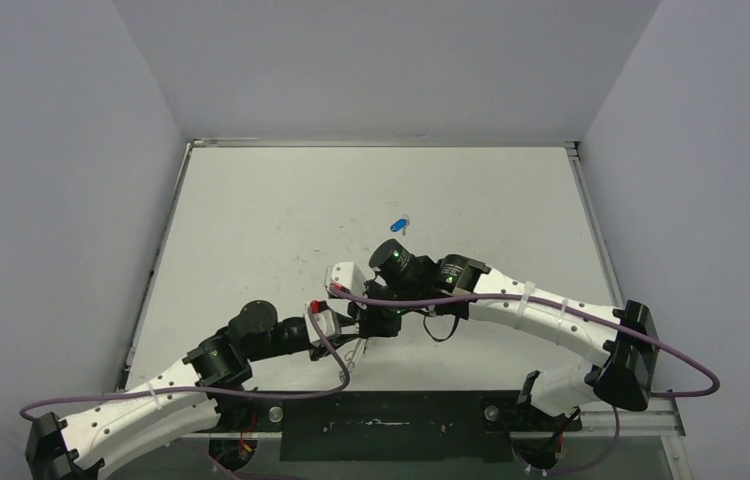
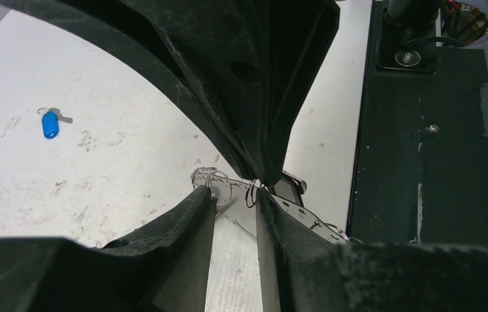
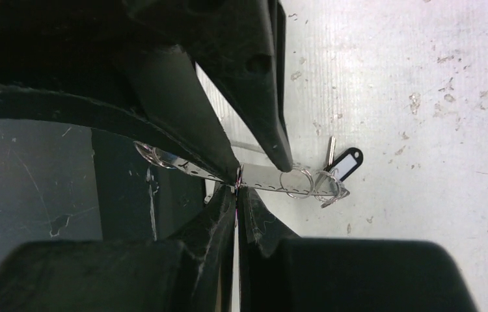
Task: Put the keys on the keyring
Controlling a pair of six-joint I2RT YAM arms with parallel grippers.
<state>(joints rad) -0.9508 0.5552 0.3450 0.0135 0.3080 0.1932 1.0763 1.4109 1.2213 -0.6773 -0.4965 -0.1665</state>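
Note:
The keyring (image 2: 231,194), a thin silver strip hoop with small loops, is held up in the air near the table's front edge; it also shows in the right wrist view (image 3: 264,177) and faintly from above (image 1: 355,351). My right gripper (image 3: 237,185) is shut on its strip, reaching in from above in the left wrist view (image 2: 262,181). My left gripper (image 2: 236,195) has its fingers apart, with both tips (image 3: 274,130) at the strip, one right by the right gripper's tips and the other off to one side. A black-capped key (image 3: 347,162) sits at the hoop's end loops. A blue-capped key (image 1: 400,224) lies alone farther back (image 2: 49,123).
The black base plate (image 1: 381,425) runs along the near edge. Purple cables (image 1: 391,299) loop over both arms. Grey walls (image 1: 61,200) enclose the white table (image 1: 271,210) on three sides.

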